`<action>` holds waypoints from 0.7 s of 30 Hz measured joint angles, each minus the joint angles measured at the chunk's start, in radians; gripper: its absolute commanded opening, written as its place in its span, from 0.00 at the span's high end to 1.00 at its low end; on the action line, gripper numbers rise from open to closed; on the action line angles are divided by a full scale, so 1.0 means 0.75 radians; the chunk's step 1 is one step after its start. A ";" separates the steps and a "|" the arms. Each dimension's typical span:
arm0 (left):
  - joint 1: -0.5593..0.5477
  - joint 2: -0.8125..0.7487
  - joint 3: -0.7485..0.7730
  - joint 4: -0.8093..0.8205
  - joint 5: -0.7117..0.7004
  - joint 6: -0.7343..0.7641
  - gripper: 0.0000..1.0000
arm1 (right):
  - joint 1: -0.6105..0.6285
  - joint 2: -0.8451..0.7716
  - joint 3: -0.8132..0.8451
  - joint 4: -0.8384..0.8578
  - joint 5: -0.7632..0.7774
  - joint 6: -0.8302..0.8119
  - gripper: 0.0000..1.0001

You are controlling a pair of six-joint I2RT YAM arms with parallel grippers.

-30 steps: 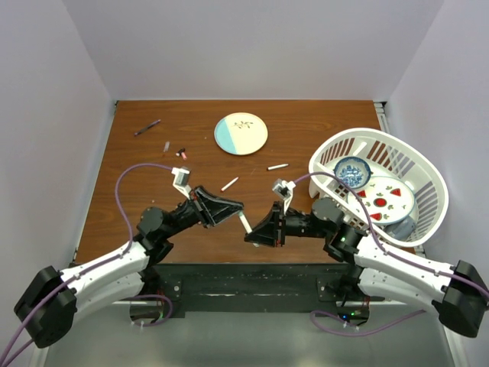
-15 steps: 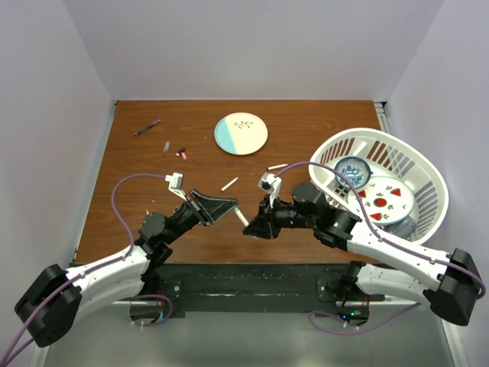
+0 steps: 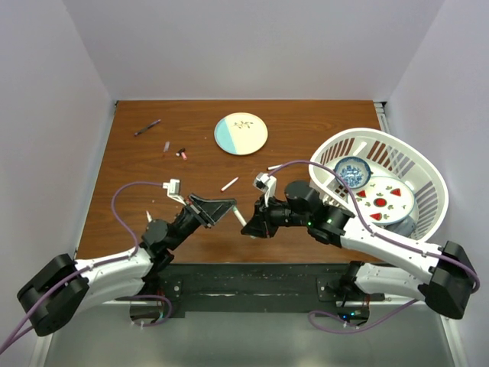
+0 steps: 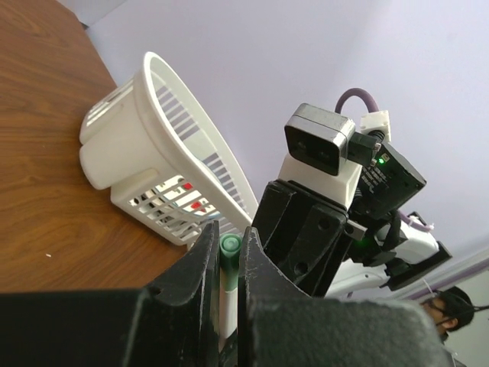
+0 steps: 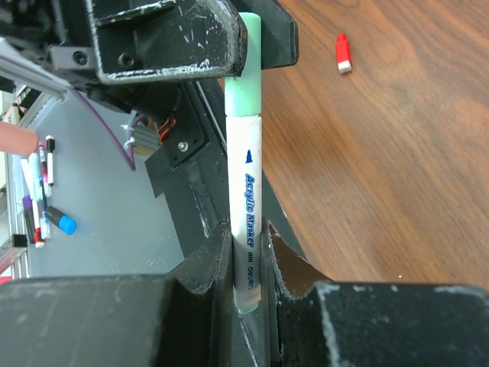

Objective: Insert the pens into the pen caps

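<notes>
Right gripper [image 5: 246,264] closed on white pen [image 5: 246,191]; left gripper [image 4: 228,248] pinched green cap [image 5: 243,73], joined above table [image 3: 306,130] at 6 o'clock. Risk: off-axis push, pen slips, cap half-seated.

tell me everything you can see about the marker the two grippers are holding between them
The pen is a slim white plastic marker with "Acrylic Marker" printed in blue along the barrel and a pale green tail end. A pale green cap covers its tip and looks pushed on up to the barrel. The right gripper clamps the tail end and the left gripper clamps the cap, so the pen spans straight between them above the wooden table, touching nothing else.
</notes>
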 measured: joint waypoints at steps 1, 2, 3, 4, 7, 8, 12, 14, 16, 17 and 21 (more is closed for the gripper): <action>-0.008 0.001 -0.001 -0.001 -0.021 0.002 1.00 | -0.001 0.014 0.007 0.000 0.001 0.005 1.00; -0.018 0.001 -0.002 -0.001 -0.047 0.007 1.00 | -0.001 0.024 0.013 0.001 0.002 0.008 1.00; -0.027 0.000 -0.003 0.002 -0.071 0.014 1.00 | -0.001 0.031 0.016 0.002 0.003 0.011 1.00; -0.038 0.000 -0.004 0.002 -0.092 0.023 1.00 | -0.001 0.033 0.020 0.000 0.003 0.014 1.00; -0.058 -0.003 -0.003 0.002 -0.135 0.044 1.00 | -0.001 0.035 0.034 -0.006 0.008 0.024 1.00; -0.067 -0.005 -0.003 0.003 -0.151 0.052 1.00 | -0.003 0.035 0.039 -0.011 0.009 0.028 1.00; -0.099 -0.011 -0.003 0.007 -0.211 0.079 1.00 | -0.020 0.035 0.051 -0.021 -0.004 0.036 1.00; -0.121 -0.003 -0.003 0.030 -0.244 0.092 1.00 | -0.043 0.039 0.058 -0.023 -0.046 0.039 1.00; -0.147 0.031 -0.003 0.079 -0.281 0.102 1.00 | -0.060 0.047 0.072 -0.035 -0.094 0.038 1.00; -0.157 0.053 -0.003 0.106 -0.293 0.103 1.00 | -0.068 0.048 0.076 -0.042 -0.102 0.038 1.00; -0.195 0.171 -0.003 0.233 -0.326 0.090 1.00 | -0.094 0.048 0.083 -0.099 -0.141 -0.002 1.00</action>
